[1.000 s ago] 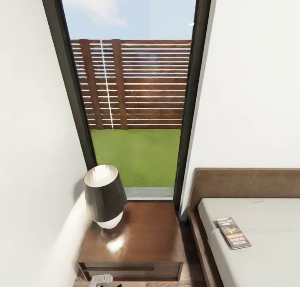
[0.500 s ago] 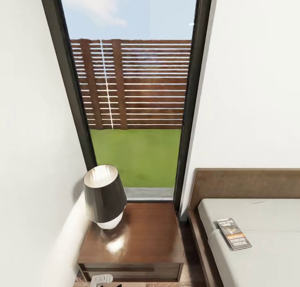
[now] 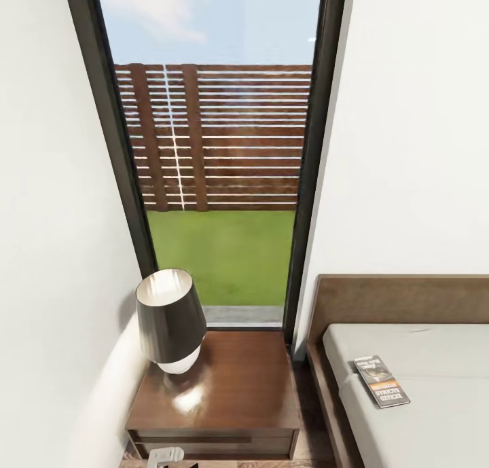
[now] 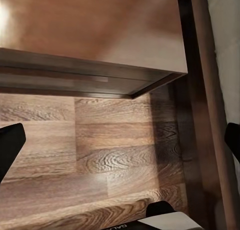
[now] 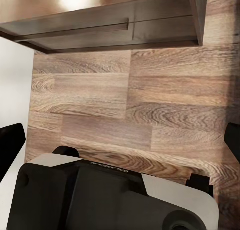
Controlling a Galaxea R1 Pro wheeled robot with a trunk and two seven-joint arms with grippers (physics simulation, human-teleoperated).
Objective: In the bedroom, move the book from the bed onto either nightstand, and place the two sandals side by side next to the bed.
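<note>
The small thin paperback book with an orange band (image 3: 381, 381) is seen lying flat at the far-left part of the pale mattress of the dark-brown wooden bed (image 3: 401, 298), just right of the low reddish-brown wooden nightstand (image 3: 231, 386) bearing a dark-shaded lamp (image 3: 170, 317), likely its destination, while both grippers' black fingers (image 4: 10, 145) (image 5: 11, 146) are held spread wide and empty above the wood-plank floor (image 5: 125, 104).

white walls (image 3: 407, 149), tall black-framed window (image 3: 217, 149), wood-plank floor (image 5: 130, 104)

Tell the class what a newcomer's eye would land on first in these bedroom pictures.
The tall black-framed window dominates the middle of the head view, showing sky, a slatted fence and grass. Below it a dark lamp stands on the left part of the nightstand. To the right, the book lies on the bed, near its headboard.
</note>
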